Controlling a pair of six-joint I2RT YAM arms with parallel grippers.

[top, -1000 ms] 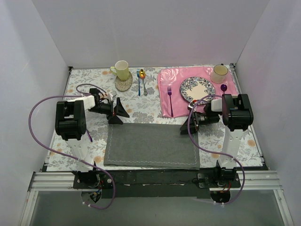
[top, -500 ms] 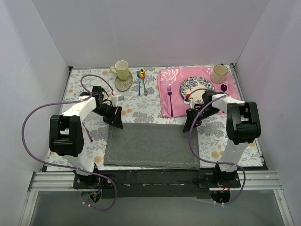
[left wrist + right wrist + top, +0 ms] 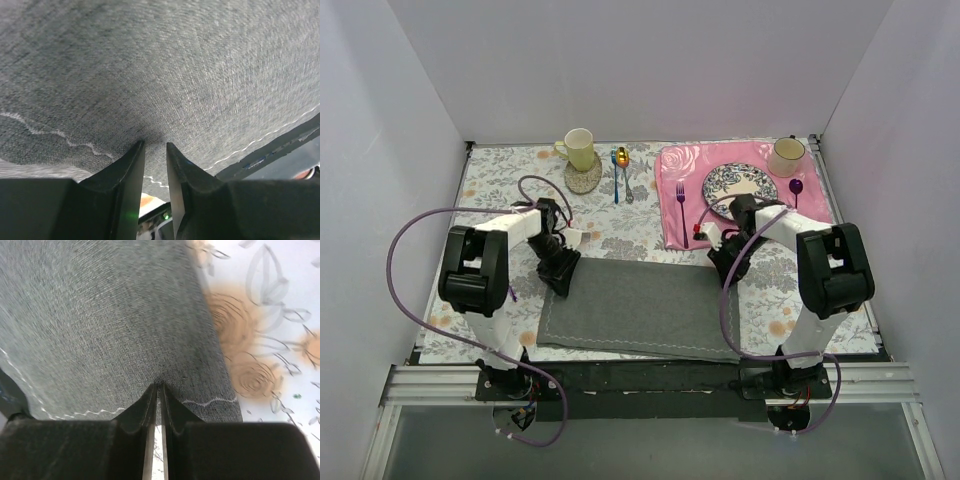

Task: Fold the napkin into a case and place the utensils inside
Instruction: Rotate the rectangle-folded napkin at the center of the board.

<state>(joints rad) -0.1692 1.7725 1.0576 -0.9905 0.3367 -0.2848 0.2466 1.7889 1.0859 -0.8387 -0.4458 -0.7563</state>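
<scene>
The napkin (image 3: 630, 305) lies spread out in the lower middle of the overhead view, between the two arms. Its two far corners are hidden under the gripper heads. In the left wrist view the grey cloth (image 3: 175, 75) fills almost the whole frame and is cut off at three sides; only its white zigzag stitching marks the edge. In the right wrist view the cloth (image 3: 100, 315) covers the left and middle of the frame.

The left gripper (image 3: 558, 272) (image 3: 155, 145) is part open over the far left corner. Its fingers leave only a narrow slit, and the cloth puckers at the tips. The right gripper (image 3: 722, 262) (image 3: 158, 387) pinches the far right corner, its jaws nearly touching.

At the upper middle, well apart from the napkin, lies a small silver utensil (image 3: 628, 188), probably the fork, too small to make out. A gold-bowled spoon (image 3: 621, 157) lies just beside it.

The table has a floral cover (image 3: 500, 180) (image 3: 260, 340). The pink placemat (image 3: 670, 215) carries a patterned plate (image 3: 740, 187). White walls (image 3: 650, 70) close the space.
</scene>
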